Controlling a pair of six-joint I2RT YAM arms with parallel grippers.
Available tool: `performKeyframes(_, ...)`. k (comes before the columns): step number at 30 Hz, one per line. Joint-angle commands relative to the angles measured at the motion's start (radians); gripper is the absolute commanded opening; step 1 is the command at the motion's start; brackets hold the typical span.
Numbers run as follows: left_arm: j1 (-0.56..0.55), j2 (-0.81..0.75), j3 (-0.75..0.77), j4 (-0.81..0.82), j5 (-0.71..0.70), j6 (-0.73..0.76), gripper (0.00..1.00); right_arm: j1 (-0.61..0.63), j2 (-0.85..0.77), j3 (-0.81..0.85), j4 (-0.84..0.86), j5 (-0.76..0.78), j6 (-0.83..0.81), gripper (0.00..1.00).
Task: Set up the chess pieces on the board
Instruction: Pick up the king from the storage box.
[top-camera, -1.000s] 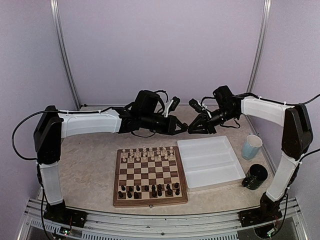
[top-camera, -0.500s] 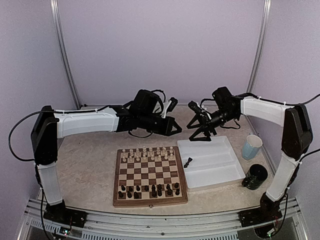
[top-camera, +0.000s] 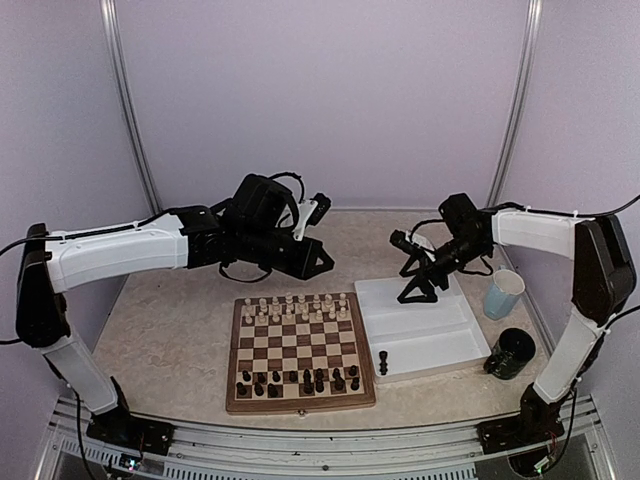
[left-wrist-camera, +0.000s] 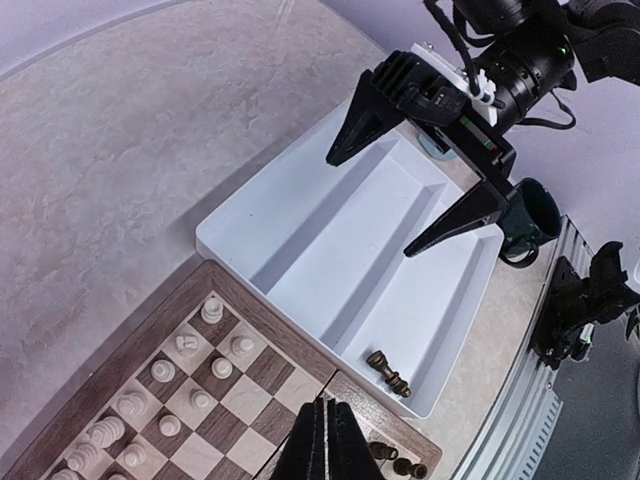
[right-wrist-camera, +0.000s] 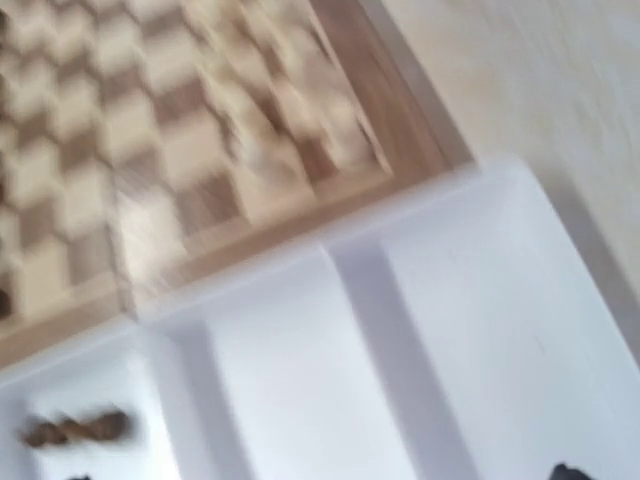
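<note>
The board (top-camera: 233, 352) sits centre frame on the worktop (top-camera: 170, 320), with cream chess pieces (top-camera: 295, 307) on its upper rows and dark chess pieces (top-camera: 300, 380) on its lower. A lone dark piece (top-camera: 383, 361) rests in the lower left corner of the white tray (top-camera: 440, 330). The right gripper (top-camera: 414, 293) is spread open above the tray. The left gripper (top-camera: 322, 264) is closed with nothing seen in it, above the board's upper edge.

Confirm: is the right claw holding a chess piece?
No, the right claw hangs open and empty above the white tray.

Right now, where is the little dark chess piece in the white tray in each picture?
Top view: the dark piece at the tray's near-left corner, beside the board.
Left wrist: lower middle, in the tray's end by the board.
Right wrist: blurred brown smear, bottom left, probably it.
Shared landmark: the white tray.
</note>
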Motion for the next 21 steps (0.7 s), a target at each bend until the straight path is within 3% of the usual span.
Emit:
performKeyframes(1, -0.005, 0.009, -0.015, 0.004, -0.048, 0.012, 0.08, -0.046, -0.046, -0.006, 0.114, 0.217, 0.049, 0.99)
performKeyframes(5, -0.007, 0.005, 0.005, 0.012, -0.13, 0.009, 0.29, -0.125, -0.033, 0.173, 0.064, 0.189, 0.101, 0.99)
performKeyframes(8, -0.008, -0.016, 0.007, 0.033, -0.198, 0.016, 0.42, -0.192, 0.052, 0.362, -0.054, 0.009, 0.147, 0.99)
performKeyframes(9, -0.006, -0.022, 0.005, 0.041, -0.219, 0.019, 0.44, -0.211, 0.096, 0.438, -0.116, -0.063, 0.146, 0.95)
performKeyframes(11, -0.002, -0.032, 0.004, 0.056, -0.237, 0.02, 0.46, -0.217, 0.204, 0.597, -0.3, -0.186, 0.064, 0.76)
performKeyframes(13, 0.001, -0.038, 0.004, 0.06, -0.247, 0.017, 0.47, -0.205, 0.241, 0.667, -0.439, -0.255, -0.097, 0.77)
performKeyframes(15, 0.001, -0.046, 0.002, 0.06, -0.256, 0.013, 0.47, -0.169, 0.2, 0.603, -0.415, -0.203, -0.213, 0.77)
performKeyframes(21, 0.006, -0.086, -0.029, 0.077, -0.34, -0.009, 0.48, 0.02, -0.011, 0.222, -0.132, 0.2, -0.481, 0.68)
